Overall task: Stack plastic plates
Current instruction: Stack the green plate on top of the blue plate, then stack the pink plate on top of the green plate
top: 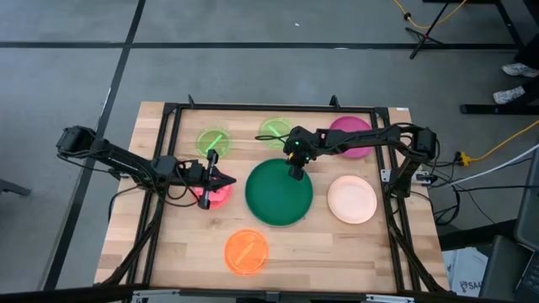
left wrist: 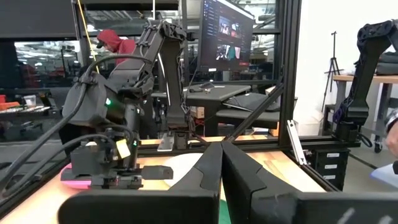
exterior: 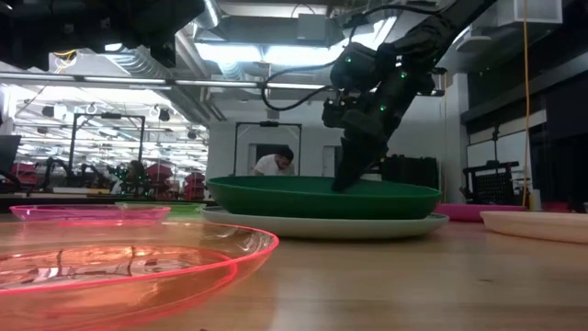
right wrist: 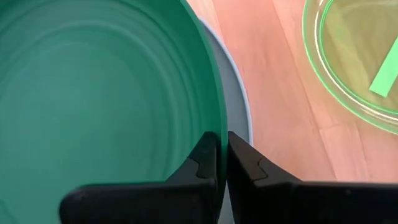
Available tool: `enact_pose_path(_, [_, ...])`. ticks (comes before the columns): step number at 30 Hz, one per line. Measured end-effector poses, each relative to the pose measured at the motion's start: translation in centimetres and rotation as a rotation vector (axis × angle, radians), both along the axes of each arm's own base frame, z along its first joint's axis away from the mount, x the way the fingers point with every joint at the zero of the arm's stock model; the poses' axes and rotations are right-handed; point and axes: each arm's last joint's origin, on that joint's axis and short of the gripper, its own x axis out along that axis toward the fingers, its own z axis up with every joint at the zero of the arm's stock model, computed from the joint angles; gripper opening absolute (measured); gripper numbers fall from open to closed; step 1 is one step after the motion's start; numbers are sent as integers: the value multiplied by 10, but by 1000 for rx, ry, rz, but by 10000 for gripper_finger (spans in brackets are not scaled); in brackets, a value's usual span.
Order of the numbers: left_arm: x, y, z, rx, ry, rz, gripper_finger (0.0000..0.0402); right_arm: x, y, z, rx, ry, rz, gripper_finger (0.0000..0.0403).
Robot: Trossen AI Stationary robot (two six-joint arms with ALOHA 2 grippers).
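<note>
Right gripper (right wrist: 216, 163) pinching the rim of the large dark green round plastic plate (top: 279, 192) at the middle of the wooden surface (top: 337, 252).

That plate sits on a pale blue-grey round plate (right wrist: 235, 99), whose edge shows just outside the green rim. Around the pair lie two small translucent green plates (top: 213, 140) (top: 275, 131) toward the far edge, a magenta plate (top: 352, 135) under the right arm, a peach plate (top: 352, 199) near the right side and an orange translucent plate (top: 246, 251) close to the near edge. The left gripper (top: 224, 179), fingers closed together on nothing, hovers over the small red-pink plate (top: 212, 195), between it and the green plate. A person (exterior: 275, 162) stands in the room beyond.
</note>
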Motion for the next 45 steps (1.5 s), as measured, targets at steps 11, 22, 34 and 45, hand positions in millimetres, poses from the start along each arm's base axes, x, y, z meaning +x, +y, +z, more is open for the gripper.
enact_pose_path(11, [0,0,0,0,-3,0,4,0,0,0,-23,3,10,14])
enact_pose_path(22, [0,0,0,0,-3,0,4,-5,1,13,-62,-15,60,128])
enact_pose_path(34, [0,0,0,0,-1,0,4,-67,18,87,-71,2,80,132])
enact_pose_path(45, [0,0,0,0,1,0,4,-115,26,103,-149,88,-31,131])
